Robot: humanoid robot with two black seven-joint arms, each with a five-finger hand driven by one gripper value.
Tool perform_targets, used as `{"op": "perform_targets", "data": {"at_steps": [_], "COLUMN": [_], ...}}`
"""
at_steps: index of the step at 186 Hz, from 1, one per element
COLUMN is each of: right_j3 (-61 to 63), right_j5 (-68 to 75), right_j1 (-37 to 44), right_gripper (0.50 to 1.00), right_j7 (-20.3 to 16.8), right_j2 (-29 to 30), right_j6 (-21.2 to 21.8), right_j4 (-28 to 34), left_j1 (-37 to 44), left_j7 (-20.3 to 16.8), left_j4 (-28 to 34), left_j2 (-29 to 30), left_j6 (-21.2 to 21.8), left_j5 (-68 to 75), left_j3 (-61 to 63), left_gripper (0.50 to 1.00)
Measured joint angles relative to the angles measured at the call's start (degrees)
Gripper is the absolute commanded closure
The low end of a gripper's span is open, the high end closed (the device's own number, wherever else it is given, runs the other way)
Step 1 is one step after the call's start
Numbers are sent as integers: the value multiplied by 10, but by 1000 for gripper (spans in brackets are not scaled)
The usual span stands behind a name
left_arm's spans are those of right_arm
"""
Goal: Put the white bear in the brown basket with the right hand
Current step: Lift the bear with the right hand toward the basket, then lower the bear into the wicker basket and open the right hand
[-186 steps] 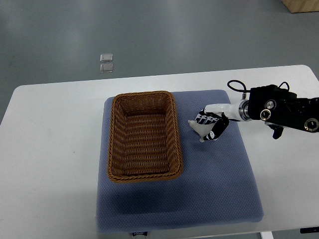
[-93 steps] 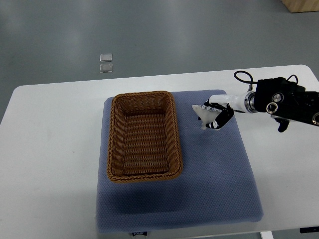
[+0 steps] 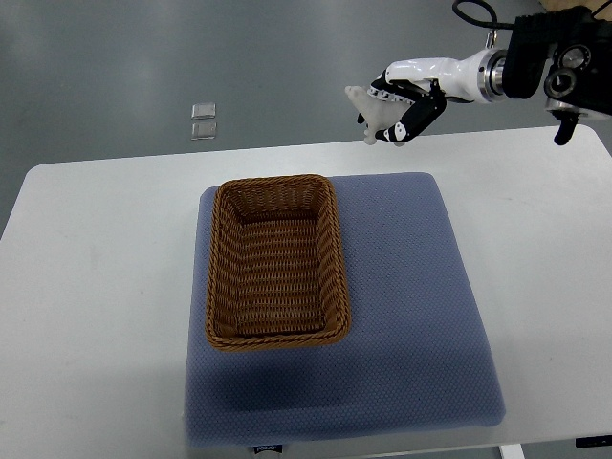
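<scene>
My right hand (image 3: 397, 103) hangs high in the upper right of the top view, its arm coming in from the right edge. Its fingers are curled around the small white bear (image 3: 371, 107), which pokes out on the hand's left side. The hand and bear are raised well above the table, up and to the right of the brown wicker basket (image 3: 275, 260). The basket is rectangular, holds nothing, and stands on the left half of a blue-grey mat (image 3: 402, 316). My left arm does not show.
The mat lies on a white table (image 3: 96, 287). Two small clear squares (image 3: 204, 120) lie on the grey floor beyond the table's far edge. A wooden box corner (image 3: 550, 8) shows at the top right.
The right hand has lifted the white bear off the mat and carried it up and slightly left in the picture. The basket has not moved.
</scene>
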Motion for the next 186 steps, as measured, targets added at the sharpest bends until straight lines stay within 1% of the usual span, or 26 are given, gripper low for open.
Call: {"op": "perform_targets", "data": {"at_steps": [28,50,87,133,161,186], "right_j3": [-2,-2,-3,-2,-3,-3], "right_j5": [18,20,17,8,-22,-48], "right_j1": [10,5,-37,-100,-134,-157], "right_gripper": [940,932,922,914,906,906], "right_j7": [0,1,10,20,23,29], "right_j2": [36,78,166,276,309,316], "right_j6": [-6,-18,-60,-109,-117,-118], "right_j4": [-1,-13,-48,-118,-152,-170], "left_j1": [0,0,0,0,0,0], "left_j7": [0,0,0,0,0,0], "left_j4": [0,1,-1,-1,0,0], "left_j2": [0,0,0,0,0,0], "left_j6": [0,0,0,0,0,0], "left_j5": [0,0,0,1,0,0], "left_j3": [-1,-1,0,0,0,-1], "left_gripper": [500,500,500,500,500,500]}}
